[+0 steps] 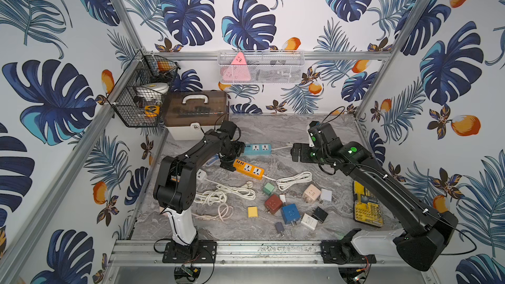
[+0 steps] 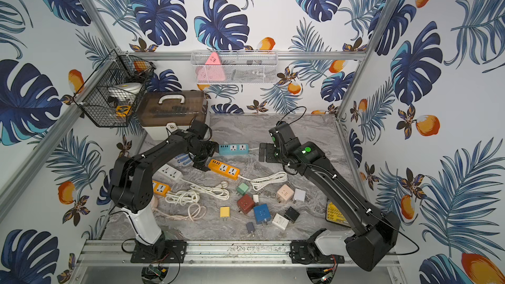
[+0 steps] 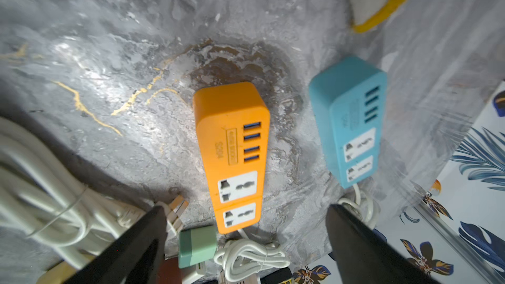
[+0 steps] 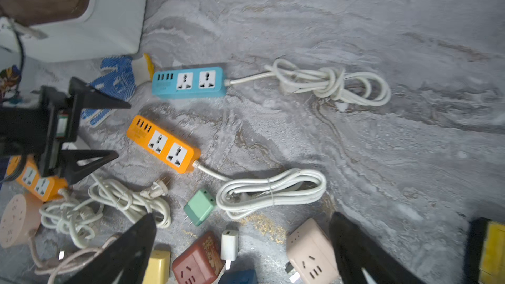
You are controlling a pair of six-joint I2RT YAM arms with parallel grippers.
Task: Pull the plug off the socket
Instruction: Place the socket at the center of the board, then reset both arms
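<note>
1. Marbled grey tabletop (image 4: 355,23) is lying beneath two pairs of widely spread fingers: the left gripper (image 3: 246,210) and the right gripper (image 4: 243,215) are gripping nothing.
2. Close ahead of the left fingers (image 3: 142,241), the orange power strip (image 3: 232,154) is showing both sockets empty, as is the blue strip (image 3: 352,121) beside it.
3. Further out, the green plug (image 4: 199,207) is lying loose near the orange strip's cord end, among other adapters.
4. Pulling seems finished; the next move is probably calling for backing both arms away without snagging the white cords (image 4: 270,189).

Brown-lidded toolbox (image 1: 195,113) just beside a black wire basket (image 1: 132,105), yellow bit case (image 1: 367,210) well apart
</note>
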